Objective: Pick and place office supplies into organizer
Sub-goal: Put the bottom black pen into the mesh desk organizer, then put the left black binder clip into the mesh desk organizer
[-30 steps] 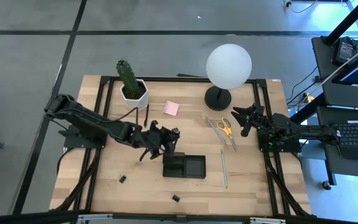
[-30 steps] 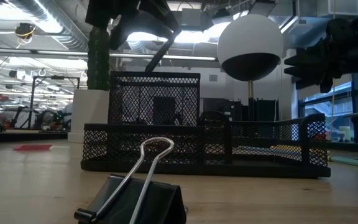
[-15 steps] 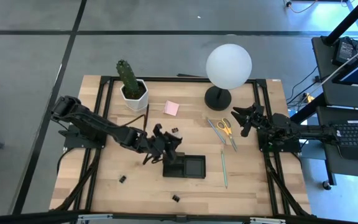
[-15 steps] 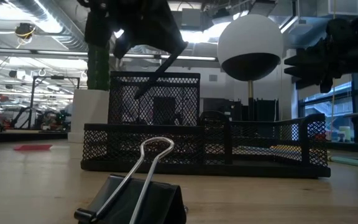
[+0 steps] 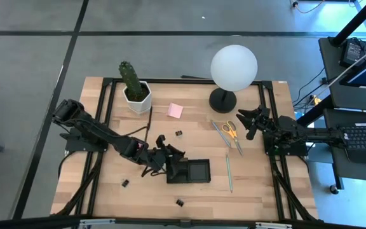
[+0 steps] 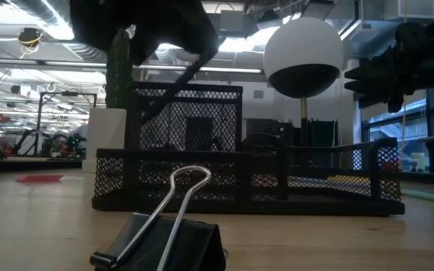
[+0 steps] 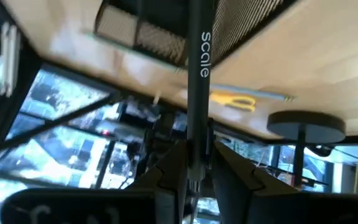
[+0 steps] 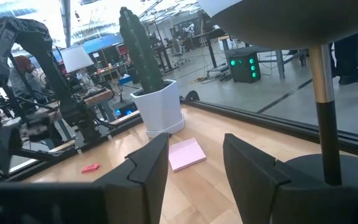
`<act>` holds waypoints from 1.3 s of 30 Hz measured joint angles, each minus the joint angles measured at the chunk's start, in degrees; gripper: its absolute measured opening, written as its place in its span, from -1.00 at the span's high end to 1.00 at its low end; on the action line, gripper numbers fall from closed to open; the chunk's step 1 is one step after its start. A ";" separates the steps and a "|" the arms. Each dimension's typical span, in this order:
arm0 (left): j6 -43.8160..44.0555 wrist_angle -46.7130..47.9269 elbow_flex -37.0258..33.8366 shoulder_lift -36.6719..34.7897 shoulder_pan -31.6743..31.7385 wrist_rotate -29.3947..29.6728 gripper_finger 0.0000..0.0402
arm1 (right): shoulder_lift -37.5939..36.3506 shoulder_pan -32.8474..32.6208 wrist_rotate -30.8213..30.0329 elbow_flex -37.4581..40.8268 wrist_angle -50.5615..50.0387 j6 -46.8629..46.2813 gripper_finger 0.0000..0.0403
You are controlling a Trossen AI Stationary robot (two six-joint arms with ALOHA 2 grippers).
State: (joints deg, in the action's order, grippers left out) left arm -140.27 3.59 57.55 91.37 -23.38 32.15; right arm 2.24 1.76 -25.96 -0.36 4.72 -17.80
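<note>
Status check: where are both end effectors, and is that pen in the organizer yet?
Left end effector shut on black pen, at organizer left end; pen not released. Right end effector open, idle near scissors. No obstruction seen.

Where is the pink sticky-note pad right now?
In the high view, the pink sticky-note pad lies on the table's far half, between the cactus pot and the lamp base, outside the organizer.

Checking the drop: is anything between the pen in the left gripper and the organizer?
Nothing visible. The left gripper holds a black pen right at the left end of the organizer, its far end over the tall mesh compartment. The right gripper waits open near the scissors.
</note>
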 joint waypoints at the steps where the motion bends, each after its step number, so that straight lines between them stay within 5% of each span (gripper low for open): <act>1: 0.03 0.14 -0.04 0.73 0.01 0.31 0.71 | 0.00 0.00 0.00 0.00 0.01 0.00 0.24; 19: 2.95 -5.53 -0.04 6.65 -0.26 1.57 0.70 | 0.00 0.00 0.03 0.01 0.00 0.23 0.24; 32: 8.25 -6.05 -0.04 6.66 -0.26 1.89 0.42 | 0.00 0.00 0.00 0.00 0.00 0.24 0.24; 39: 14.74 -12.78 -0.04 6.47 -1.38 13.50 0.41 | -0.01 0.00 -0.02 0.00 0.00 0.28 0.24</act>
State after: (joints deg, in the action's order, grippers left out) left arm -125.52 -9.19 57.52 97.84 -24.76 45.65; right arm 2.23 1.76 -25.98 -0.36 4.71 -17.53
